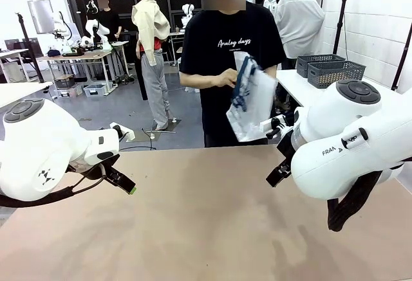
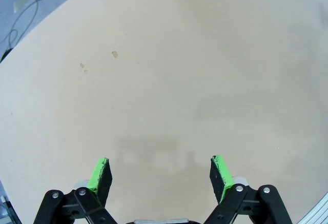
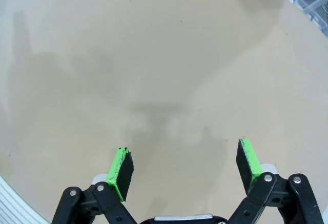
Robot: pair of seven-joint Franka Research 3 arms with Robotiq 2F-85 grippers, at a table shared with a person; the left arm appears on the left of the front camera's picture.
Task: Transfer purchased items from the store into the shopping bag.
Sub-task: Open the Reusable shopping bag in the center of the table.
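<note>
Front view: person (image 1: 222, 75) holding shopping bag (image 1: 252, 106) wears shirt (image 1: 215, 59) reading "Analog days".

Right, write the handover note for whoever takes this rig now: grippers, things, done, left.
Left gripper: open, empty, above the tabletop.
Right gripper: open, empty, above the tabletop too.
Shopping bag: off the table, held up by the person's hand at the far side.
Two dark grey slotted baskets sit on a white side table behind, to the right; cannot tell whether either is the store.
Done: no item gripped yet.
Left: likely everything, with bag and goods to be set within reach first.
</note>
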